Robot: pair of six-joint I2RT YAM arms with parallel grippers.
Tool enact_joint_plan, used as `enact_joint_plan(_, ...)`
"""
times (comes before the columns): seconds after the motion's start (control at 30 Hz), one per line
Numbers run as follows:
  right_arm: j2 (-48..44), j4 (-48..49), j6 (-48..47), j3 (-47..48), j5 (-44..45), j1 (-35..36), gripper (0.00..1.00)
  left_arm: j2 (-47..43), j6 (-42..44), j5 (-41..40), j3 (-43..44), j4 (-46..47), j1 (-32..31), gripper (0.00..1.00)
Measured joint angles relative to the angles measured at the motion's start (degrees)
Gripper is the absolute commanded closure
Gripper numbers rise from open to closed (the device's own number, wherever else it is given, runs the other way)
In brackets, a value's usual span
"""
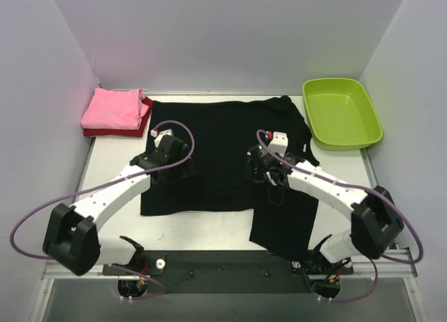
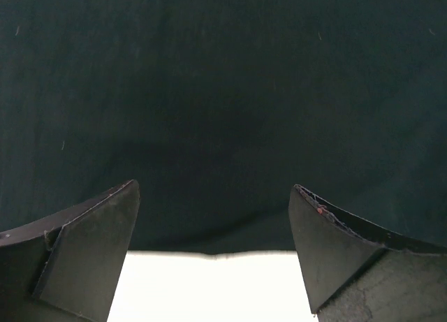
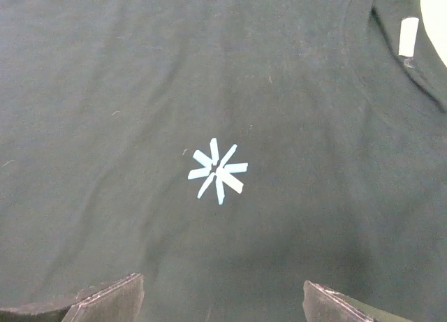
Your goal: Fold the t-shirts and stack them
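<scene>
Starburst mark [image 3: 217, 170], blue, sits on the black t-shirt [image 1: 209, 154]; its white neck label [image 3: 409, 36] cannot be read; both pairs of jaws stand apart.

Dark red shirt [image 1: 112, 133], perhaps folded, mostly hidden under pink shirt [image 1: 112, 109].

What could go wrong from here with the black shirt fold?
1. The black shirt has a flap reaching the near edge of the table; it may snag or slide off during a pull.
2. The left gripper, open, sits right at the cloth's edge; closing could catch only one layer or miss.
3. One sleeve lies close to the green tub; dragging it might nudge the tub.
</scene>
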Motion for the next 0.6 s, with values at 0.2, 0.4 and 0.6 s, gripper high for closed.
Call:
enact_joint_plan(0.2,11.5,8.0,-7.3,3.7,-7.2,-10.9,0.00,13.0,3.1,1.1,3.8,5.8,4.8,0.03)
enact_joint_plan(0.4,17.6,11.1,-11.1,9.0,-10.5,-14.2,0.00,21.4,3.5,1.8,5.0,7.9,9.8,0.03)
enact_joint_plan(0.6,22.5,11.5,-11.6,9.2,-12.5,-14.2,0.00,30.2,3.5,-1.7,10.7,4.4,8.5,0.03)
